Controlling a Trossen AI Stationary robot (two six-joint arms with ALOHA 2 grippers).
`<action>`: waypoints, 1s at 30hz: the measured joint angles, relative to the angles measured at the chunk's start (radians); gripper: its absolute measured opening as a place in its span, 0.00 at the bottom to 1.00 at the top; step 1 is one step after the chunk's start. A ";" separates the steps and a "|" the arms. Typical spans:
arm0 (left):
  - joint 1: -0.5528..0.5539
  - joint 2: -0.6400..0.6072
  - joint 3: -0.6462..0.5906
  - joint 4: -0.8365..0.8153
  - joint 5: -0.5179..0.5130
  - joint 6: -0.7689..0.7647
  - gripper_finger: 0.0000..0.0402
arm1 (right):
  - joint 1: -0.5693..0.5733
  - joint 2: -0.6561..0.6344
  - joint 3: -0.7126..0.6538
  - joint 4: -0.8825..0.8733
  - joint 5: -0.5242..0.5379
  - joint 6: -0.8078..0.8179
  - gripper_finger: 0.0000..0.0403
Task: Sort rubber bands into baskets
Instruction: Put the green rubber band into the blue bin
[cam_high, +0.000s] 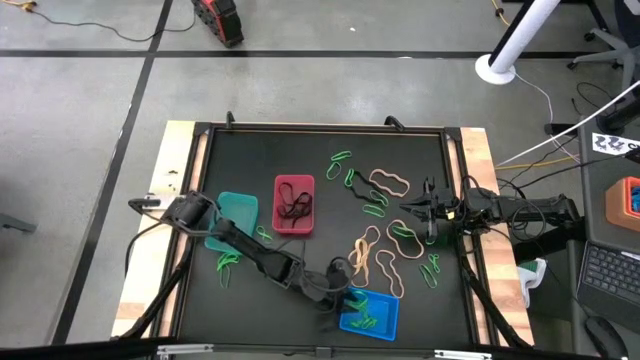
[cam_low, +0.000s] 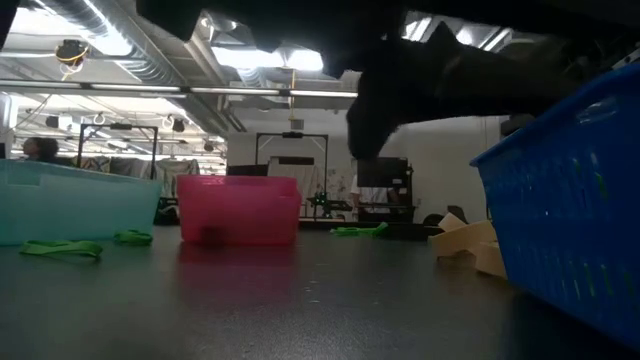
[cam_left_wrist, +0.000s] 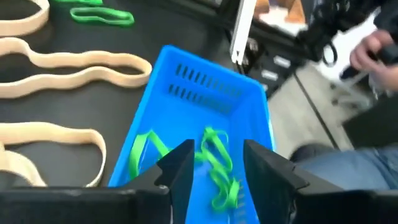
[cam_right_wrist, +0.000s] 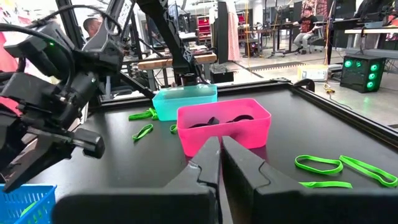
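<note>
— The left pincer (cam_left_wrist: 216, 163) hangs over the blue rectangular plastic basket (cam_left_wrist: 186, 87) at the bench's front edge, jaws apart, empty; bright green rubber bands (cam_left_wrist: 217, 168) lie inside.
— Lift straight up — the right pincer (cam_right_wrist: 221, 163), shut and empty, waits near the right edge.

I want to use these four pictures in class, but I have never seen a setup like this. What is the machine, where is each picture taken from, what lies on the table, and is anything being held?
It is a robot with two dark arms at a black table, sorting rubber bands by colour. One picture looks straight down, one looks level across the table top, and two come from cameras on the wrists. Three baskets stand there: the teal basket, the red basket with black bands, and the blue basket with green bands. Loose tan bands and other green ones lie around. The left claw hangs open over the blue basket, holding nothing. The right claw waits shut and empty at the right side.
</note>
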 joint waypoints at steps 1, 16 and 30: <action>0.002 -0.016 0.000 -0.033 0.023 0.006 0.34 | 0.000 0.000 0.000 0.000 0.000 0.000 0.05; -0.018 -0.317 0.000 -0.825 0.109 -0.012 0.34 | 0.000 0.000 0.000 -0.001 0.000 0.000 0.05; -0.074 -0.324 -0.012 -1.322 0.084 -0.111 0.34 | 0.000 0.000 0.000 -0.002 0.000 0.000 0.05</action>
